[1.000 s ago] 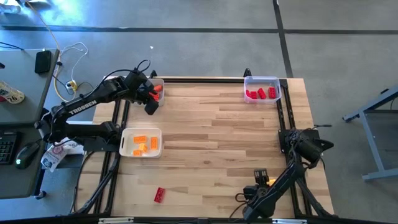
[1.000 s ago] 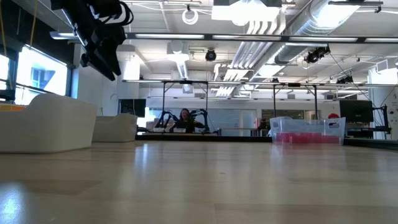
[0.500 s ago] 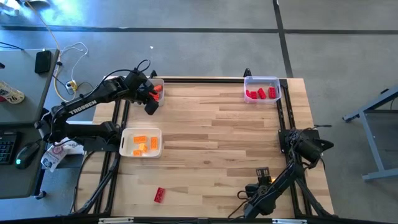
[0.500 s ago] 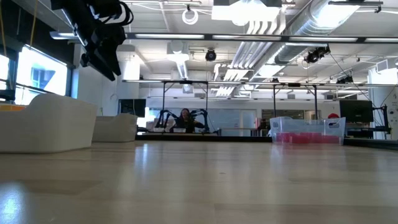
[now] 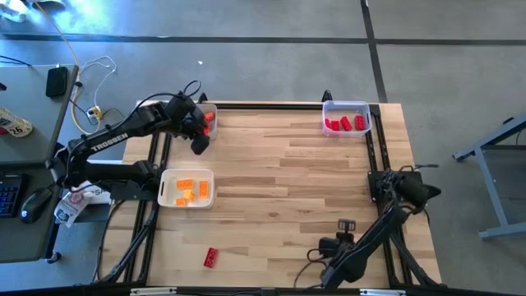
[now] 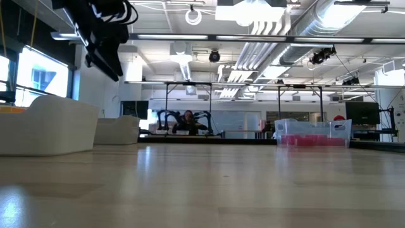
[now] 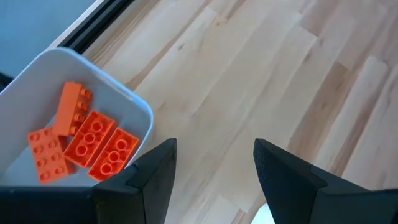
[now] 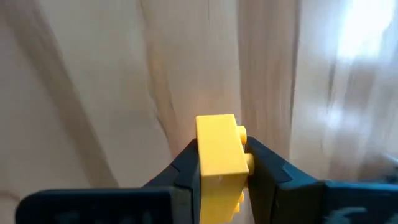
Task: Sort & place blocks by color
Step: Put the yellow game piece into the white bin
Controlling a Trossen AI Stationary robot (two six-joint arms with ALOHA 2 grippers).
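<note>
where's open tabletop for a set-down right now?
Widest bare stretch: the middle of the table, between the tray of yellow-orange blocks and the clear tray of red blocks. Crowded: far-left corner, where the left hand hangs by the orange-block tray; near edge holds a red block and the right hand.

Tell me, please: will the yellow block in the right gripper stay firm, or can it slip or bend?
The yellow block looks like hard moulded plastic, so it probably stays stiff. The right gripper clamps its studded face and the one opposite, with one finger only on the studs, so it might slide under a light grip. Being small, it is likely light.
</note>
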